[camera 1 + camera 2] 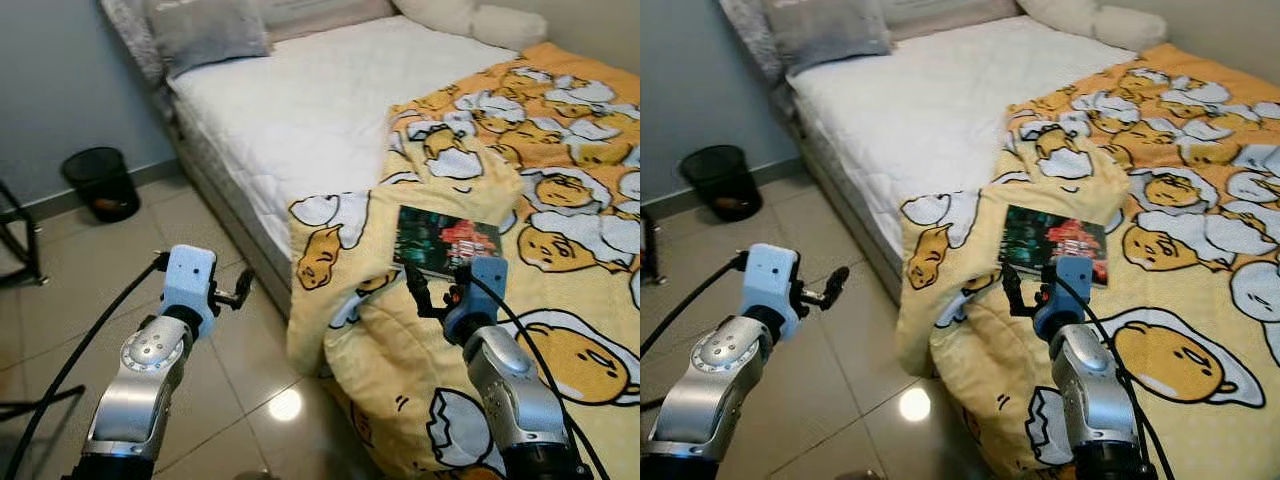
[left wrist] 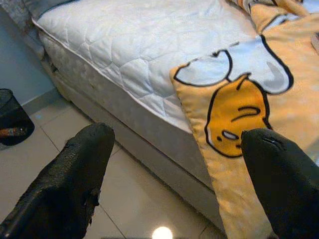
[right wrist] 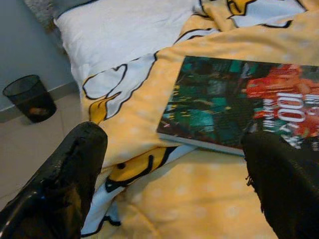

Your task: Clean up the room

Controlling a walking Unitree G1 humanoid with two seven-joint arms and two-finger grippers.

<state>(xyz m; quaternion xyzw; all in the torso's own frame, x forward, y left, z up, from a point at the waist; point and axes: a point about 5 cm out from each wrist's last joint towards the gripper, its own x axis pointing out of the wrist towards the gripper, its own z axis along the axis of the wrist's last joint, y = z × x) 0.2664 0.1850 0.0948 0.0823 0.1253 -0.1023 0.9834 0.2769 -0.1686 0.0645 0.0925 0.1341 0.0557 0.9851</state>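
A book (image 1: 445, 241) with a dark green and red cover lies flat on the yellow egg-print blanket (image 1: 560, 300) near the bed's side edge. My right gripper (image 1: 437, 296) hovers just short of the book's near edge, open, with nothing between its fingers (image 3: 65, 184); the book (image 3: 239, 102) lies ahead of them in the right wrist view. My left gripper (image 1: 238, 294) is held over the tiled floor beside the bed, open and empty, pointing toward the blanket's hanging corner (image 2: 234, 114).
The bed's white mattress (image 1: 300, 110) has a grey pillow (image 1: 205, 30) and white pillows (image 1: 480, 20) at its head. A black mesh bin (image 1: 102, 183) stands by the wall on the tiled floor (image 1: 90, 270). Dark furniture legs (image 1: 20, 240) stand at far left.
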